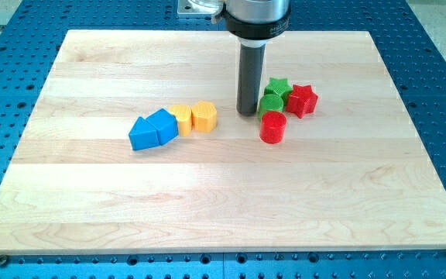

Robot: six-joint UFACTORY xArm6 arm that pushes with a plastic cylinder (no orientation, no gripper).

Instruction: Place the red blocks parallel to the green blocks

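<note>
Pale wooden tabletop made of glued planks, faint grain lines running side to side, small screw heads at the bottom corners. Sits on a blue metal base plate dotted with a regular grid of holes, showing on all sides. Grey metal mount at the view's top edge. Even, soft lighting, barely any shadows.

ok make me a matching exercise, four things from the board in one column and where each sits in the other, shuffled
Things:
1. red star block
2. blue triangular block
3. red cylinder block
4. my tip

Places:
A. farthest toward the view's left
B. just left of the green cylinder block
C. farthest toward the view's right
D. below the green cylinder block in the view

Pairs: 1-C, 2-A, 3-D, 4-B
</note>
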